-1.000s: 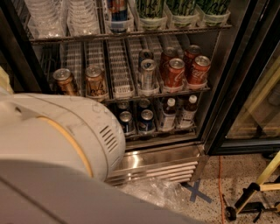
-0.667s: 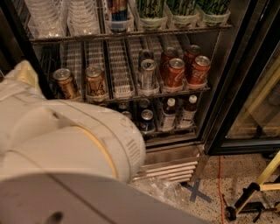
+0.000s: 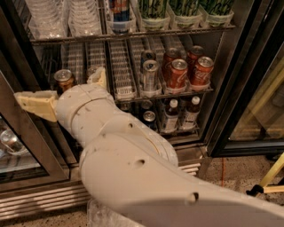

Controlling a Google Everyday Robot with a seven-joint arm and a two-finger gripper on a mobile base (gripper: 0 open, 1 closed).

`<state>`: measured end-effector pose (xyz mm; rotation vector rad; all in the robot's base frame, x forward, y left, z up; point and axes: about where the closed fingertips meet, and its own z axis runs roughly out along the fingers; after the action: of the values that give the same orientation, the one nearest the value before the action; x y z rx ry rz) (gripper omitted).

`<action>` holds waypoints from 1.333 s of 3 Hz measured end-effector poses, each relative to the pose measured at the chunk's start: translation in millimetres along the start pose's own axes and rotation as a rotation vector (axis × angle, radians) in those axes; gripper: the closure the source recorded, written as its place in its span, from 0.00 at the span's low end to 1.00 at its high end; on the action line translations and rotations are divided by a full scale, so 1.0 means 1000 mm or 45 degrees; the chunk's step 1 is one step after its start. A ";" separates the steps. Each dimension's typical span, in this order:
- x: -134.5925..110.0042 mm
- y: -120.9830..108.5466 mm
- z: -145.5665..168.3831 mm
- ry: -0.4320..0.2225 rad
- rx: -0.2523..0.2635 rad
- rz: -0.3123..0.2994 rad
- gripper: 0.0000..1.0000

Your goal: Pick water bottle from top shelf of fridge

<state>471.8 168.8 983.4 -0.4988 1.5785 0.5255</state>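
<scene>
The fridge [image 3: 224,84] stands open in the camera view, with dark frames and wire racks. Several clear ribbed water bottles [image 3: 46,17] stand at the left of the top shelf [image 3: 133,34]; their caps are cut off by the frame's top edge. My gripper [image 3: 60,85] is in front of the left end of the middle rack, below the water bottles. It is open and empty, with one cream finger [image 3: 35,104] pointing left and the other [image 3: 98,76] pointing up. My white arm [image 3: 128,164] fills the lower middle of the view.
Green-labelled cups [image 3: 186,11] and a blue can [image 3: 120,13] share the top shelf. Red cans [image 3: 177,73], silver cans [image 3: 150,75] and a brown can [image 3: 64,80] sit on the middle rack. Dark bottles [image 3: 171,115] stand lower. A glass door [image 3: 257,102] hangs at the right, a steel grille [image 3: 40,199] below.
My arm has swung to the right across the view. The gripper's fingers have come into sight in front of the middle rack's left end, covering a brown can.
</scene>
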 end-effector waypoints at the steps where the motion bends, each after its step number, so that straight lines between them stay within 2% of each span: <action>1: -0.001 -0.033 0.023 -0.035 0.095 0.079 0.00; 3: -0.046 -0.036 0.079 -0.102 0.261 0.145 0.00; 4: -0.046 -0.034 0.079 -0.076 0.286 0.094 0.00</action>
<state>558.3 189.5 1023.9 -0.2536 1.5799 0.4086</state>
